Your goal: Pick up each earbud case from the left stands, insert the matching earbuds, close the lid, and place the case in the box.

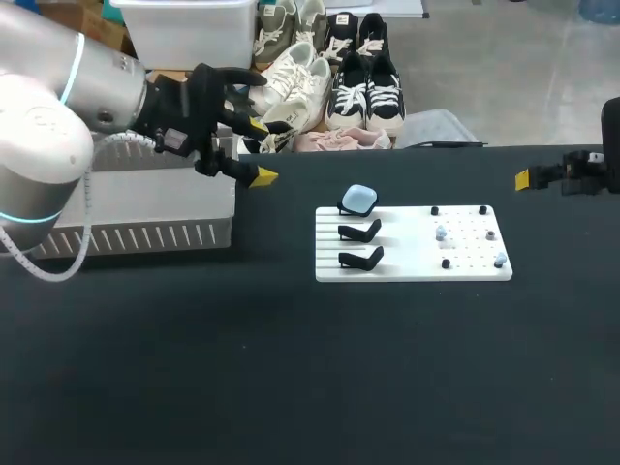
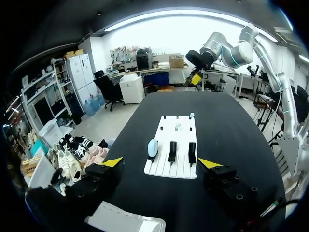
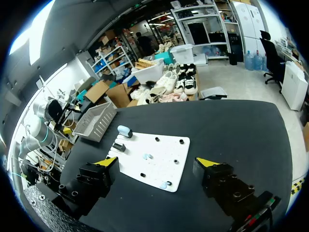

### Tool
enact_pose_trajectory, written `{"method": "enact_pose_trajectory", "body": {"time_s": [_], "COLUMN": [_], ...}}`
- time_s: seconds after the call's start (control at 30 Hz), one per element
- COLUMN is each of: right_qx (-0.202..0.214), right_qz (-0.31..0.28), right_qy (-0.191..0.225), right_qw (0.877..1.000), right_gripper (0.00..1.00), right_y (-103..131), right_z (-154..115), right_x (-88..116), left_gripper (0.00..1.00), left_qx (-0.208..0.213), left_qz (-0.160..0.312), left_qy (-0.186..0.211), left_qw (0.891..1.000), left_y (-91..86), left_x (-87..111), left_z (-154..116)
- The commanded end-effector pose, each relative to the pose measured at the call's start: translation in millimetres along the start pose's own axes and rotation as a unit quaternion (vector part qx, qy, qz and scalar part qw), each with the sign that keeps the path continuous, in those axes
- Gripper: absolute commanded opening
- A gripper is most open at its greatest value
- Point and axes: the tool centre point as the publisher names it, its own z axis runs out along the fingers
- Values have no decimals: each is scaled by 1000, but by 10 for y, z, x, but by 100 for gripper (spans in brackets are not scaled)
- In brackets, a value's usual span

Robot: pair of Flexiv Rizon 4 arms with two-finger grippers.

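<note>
A light blue earbud case (image 1: 359, 200) rests shut on the farthest of three black stands at the left of a white board (image 1: 407, 269). The other two stands (image 1: 360, 231) are empty. Small earbuds (image 1: 441, 232) lie among black pegs on the board's right half. My left gripper (image 1: 260, 152) hangs open over the table's far left, left of the case and beside the box (image 1: 145, 208). My right gripper (image 1: 523, 179) is open at the far right, away from the board. From the left wrist, the case (image 2: 152, 147) lies ahead of the open gripper (image 2: 160, 163). From the right wrist, the case (image 3: 124, 130) is at the board's far left edge.
The grey slatted box (image 3: 96, 121) stands at the table's left, close under my left arm. The black table (image 1: 291, 368) stretches wide in front of the board. My right arm (image 2: 212, 48) shows far beyond the board in the left wrist view.
</note>
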Motion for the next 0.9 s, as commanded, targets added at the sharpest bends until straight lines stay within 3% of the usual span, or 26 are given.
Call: {"method": "enact_pose_trajectory", "body": {"time_s": [0.03, 0.27, 0.43, 0.67, 0.9], "right_qx": [0, 0, 0, 0, 0], "right_qz": [0, 0, 0, 0, 0], "right_qy": [1, 1, 1, 1, 1], "right_qw": [1000, 1000, 1000, 1000, 1000], "right_gripper": [100, 100, 100, 100, 100], "right_y": [-5, -5, -5, -5, -5], "right_z": [0, 0, 0, 0, 0], "right_x": [-2, -2, -2, -2, -2], "left_gripper": [100, 100, 100, 100, 100], "left_qx": [-9, -7, 20, 60, 74], "left_qz": [1, 0, 20, 27, 26], "left_qy": [-2, -22, -52, -47, -46], "left_qw": [1000, 1000, 998, 997, 996], "left_y": [15, 101, 189, 380, 444], "left_x": [36, 23, 47, 78, 11], "left_z": [26, 296, 518, 731, 922]}}
